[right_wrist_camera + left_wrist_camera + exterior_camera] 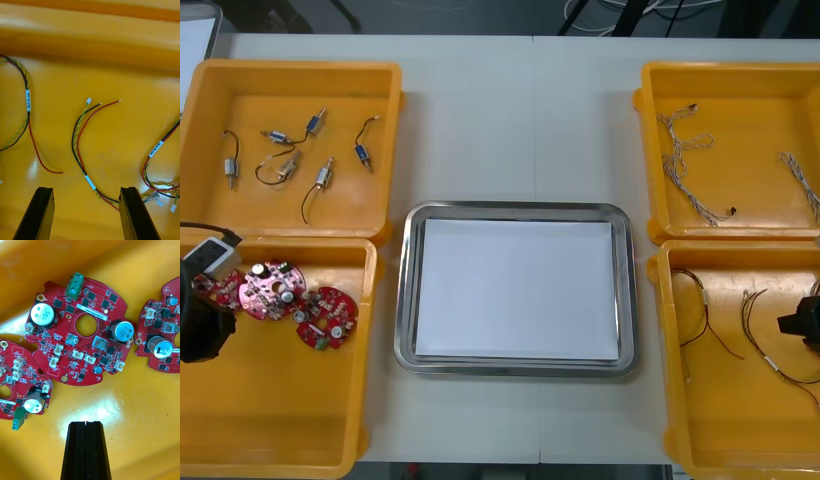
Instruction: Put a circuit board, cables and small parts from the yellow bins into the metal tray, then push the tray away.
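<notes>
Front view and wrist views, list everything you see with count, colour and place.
table: one, light, under everything
yellow bins: four, yellow, two at each side of the table
metal tray: one, shiny, white inside, between the bins
circuit boards: three, red, near left bin
small metal parts: about six, silvery, far left bin
pale cables: several, whitish, far right bin
red and yellow cables: at least three, with black, near right bin
left tool: one, black, shut, over near left bin
right tool: one, black, open, over near right bin
</notes>
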### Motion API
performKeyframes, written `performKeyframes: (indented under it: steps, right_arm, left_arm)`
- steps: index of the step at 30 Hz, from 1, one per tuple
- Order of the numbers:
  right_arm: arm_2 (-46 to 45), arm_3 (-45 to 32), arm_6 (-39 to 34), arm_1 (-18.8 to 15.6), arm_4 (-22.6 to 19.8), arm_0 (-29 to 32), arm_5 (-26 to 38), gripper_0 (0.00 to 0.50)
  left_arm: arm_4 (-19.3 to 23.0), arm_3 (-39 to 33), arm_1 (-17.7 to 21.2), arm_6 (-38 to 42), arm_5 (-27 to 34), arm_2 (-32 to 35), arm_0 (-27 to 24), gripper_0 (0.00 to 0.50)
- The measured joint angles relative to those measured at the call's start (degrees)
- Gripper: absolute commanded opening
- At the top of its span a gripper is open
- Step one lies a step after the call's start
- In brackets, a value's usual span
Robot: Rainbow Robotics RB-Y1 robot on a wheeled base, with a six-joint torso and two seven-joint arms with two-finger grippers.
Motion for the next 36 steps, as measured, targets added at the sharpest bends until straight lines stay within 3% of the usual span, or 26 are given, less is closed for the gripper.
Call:
performKeyframes:
  steps: [5,6,8,10,13,17,22,30,36]
  right_arm:
    - [0.1,0.0,6.4,-0.1,0.0,2.6,-2.6,0.500]
    - [0.3,0.0,7.2,-0.2,0.1,3.1,-3.5,0.500]
    - [1.4,0.0,7.7,-0.7,1.1,3.9,-5.6,0.500]
    - [3.3,0.0,7.7,-1.7,3.2,4.6,-8.3,0.500]
    - [7.3,0.0,7.7,-3.5,8.0,4.9,-12.1,0.500]
    - [11.4,0.0,7.7,-5.1,11.4,4.9,-14.1,0.500]
    - [13.2,0.0,7.6,-5.4,12.4,5.0,-14.9,0.500]
    - [17.2,1.8,7.5,-6.6,14.7,5.0,-21.3,0.500]
    - [18.1,3.1,7.5,-6.7,14.7,5.0,-22.2,0.500]
  left_arm:
    - [0.0,0.0,0.0,0.0,0.0,0.5,0.1,0.009]
    - [0.0,0.0,0.0,0.0,0.0,0.6,0.1,0.072]
    - [0.0,0.0,0.0,0.0,0.0,0.7,0.1,0.398]
    - [0.0,0.0,0.0,0.0,0.0,0.8,0.1,0.500]
    - [0.0,0.0,0.0,0.0,0.0,1.3,0.1,0.500]
    - [0.2,-0.1,0.0,0.0,0.2,2.2,0.1,0.500]
    - [1.0,-0.1,0.0,0.0,3.7,3.5,-0.4,0.500]
    - [2.6,0.7,0.0,0.0,4.0,4.0,-0.7,0.500]
    - [6.6,3.9,-0.3,0.0,3.9,4.0,-1.6,0.500]
